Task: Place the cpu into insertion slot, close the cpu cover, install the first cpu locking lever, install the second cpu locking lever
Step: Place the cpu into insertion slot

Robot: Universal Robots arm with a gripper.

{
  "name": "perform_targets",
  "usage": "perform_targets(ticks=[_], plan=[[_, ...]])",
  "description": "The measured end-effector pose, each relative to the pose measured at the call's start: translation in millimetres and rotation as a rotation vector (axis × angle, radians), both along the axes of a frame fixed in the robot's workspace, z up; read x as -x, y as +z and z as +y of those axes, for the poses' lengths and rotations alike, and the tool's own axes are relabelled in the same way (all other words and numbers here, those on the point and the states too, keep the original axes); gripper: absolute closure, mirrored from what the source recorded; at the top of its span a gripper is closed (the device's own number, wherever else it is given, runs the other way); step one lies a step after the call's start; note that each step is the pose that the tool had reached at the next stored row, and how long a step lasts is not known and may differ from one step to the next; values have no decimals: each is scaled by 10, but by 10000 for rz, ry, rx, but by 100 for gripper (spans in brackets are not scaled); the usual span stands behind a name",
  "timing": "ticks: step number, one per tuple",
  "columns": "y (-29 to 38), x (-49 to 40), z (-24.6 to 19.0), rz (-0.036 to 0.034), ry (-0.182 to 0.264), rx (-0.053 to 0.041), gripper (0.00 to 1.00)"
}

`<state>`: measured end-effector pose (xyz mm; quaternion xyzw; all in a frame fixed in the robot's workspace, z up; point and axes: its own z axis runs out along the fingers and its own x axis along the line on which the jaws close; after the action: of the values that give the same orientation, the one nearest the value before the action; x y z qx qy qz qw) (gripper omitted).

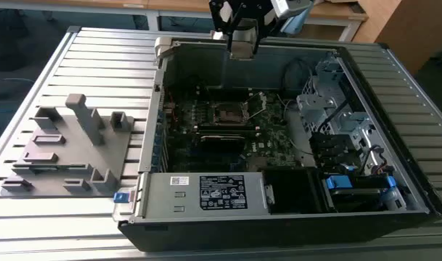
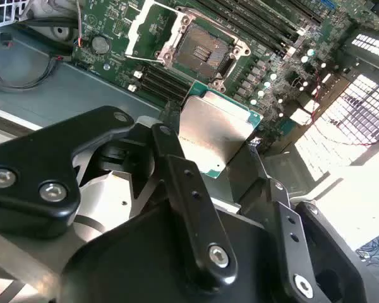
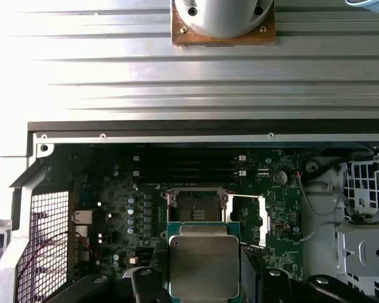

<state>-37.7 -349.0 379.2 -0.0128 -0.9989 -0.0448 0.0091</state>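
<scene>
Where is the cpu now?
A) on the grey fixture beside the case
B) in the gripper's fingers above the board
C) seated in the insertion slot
B: in the second wrist view the fingers of the gripper clamp the cpu, and the insertion slot beyond it lies empty.

Part of the chip (image 2: 215,129) hides behind the gripper (image 2: 211,158); the exterior view's frame cuts off the arm (image 1: 239,11).
</scene>
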Motion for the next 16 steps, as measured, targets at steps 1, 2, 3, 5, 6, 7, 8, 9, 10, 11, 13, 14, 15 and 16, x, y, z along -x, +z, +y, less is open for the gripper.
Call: perform_targets(ticks=[1,2,3,5,6,7,8,9,10,11,13,14,15,16], plan=[[0,0,0,0,0,1,46],[0,0,0,0,1,0,46],[0,0,0,0,0,0,46],[0,0,0,0,0,0,46],[0,0,0,0,0,0,46],[0,0,0,0,0,0,46],[0,0,0,0,0,0,46],[0,0,0,0,1,0,46],[0,0,0,0,0,0,46],[-1,0,0,1,0,1,46],[-11,0,0,0,0,-1,46],[-20,0,0,0,0,-1,46],[-30,0,0,0,0,-1,46],[-41,0,0,0,1,-1,46]])
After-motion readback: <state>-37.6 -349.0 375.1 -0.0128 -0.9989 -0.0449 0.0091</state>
